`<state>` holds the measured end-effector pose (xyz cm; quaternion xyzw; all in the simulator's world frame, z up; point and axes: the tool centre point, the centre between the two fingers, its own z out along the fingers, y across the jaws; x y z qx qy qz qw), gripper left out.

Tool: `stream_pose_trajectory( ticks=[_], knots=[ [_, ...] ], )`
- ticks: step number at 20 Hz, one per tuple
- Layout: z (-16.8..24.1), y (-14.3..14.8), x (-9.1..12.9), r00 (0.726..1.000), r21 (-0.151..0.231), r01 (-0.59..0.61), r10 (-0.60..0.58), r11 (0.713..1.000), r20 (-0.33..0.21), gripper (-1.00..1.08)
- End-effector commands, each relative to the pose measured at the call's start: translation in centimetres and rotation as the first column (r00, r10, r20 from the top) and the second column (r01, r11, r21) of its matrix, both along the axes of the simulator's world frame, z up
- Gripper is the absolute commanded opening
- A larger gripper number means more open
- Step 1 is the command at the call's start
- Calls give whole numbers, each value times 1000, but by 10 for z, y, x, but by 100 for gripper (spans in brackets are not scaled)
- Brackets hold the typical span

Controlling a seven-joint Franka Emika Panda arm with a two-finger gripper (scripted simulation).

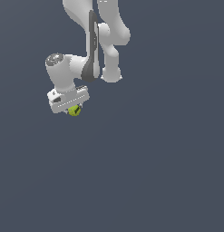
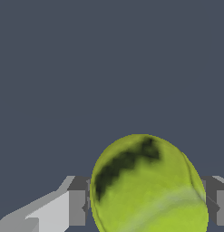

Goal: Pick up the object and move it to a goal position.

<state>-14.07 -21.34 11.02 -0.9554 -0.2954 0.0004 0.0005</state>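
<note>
1. Clearly, the white robot gripper [image 1: 73,108] is clamping the small yellow-green ball with dark marks [image 1: 74,110] between its fingers [image 2: 77,207].
2. Its fingers are pressing on both sides of the ball in the wrist view.
3. The white arm [image 1: 93,41] is reaching down over the plain grey tabletop [image 1: 154,172].

Exterior view distant, overhead; wrist view close; both share ball [image 1: 74,110]

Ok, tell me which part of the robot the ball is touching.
The end effector: the yellow-green ball sits between its fingers, under the white hand, apart from the arm's other links.
</note>
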Motion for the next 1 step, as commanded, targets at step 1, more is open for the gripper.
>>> stream_pose_trajectory(
  ticks=[1],
  knots=[
    [0,1,1,1000,0,-1,1,1000,1,-100]
  ],
)
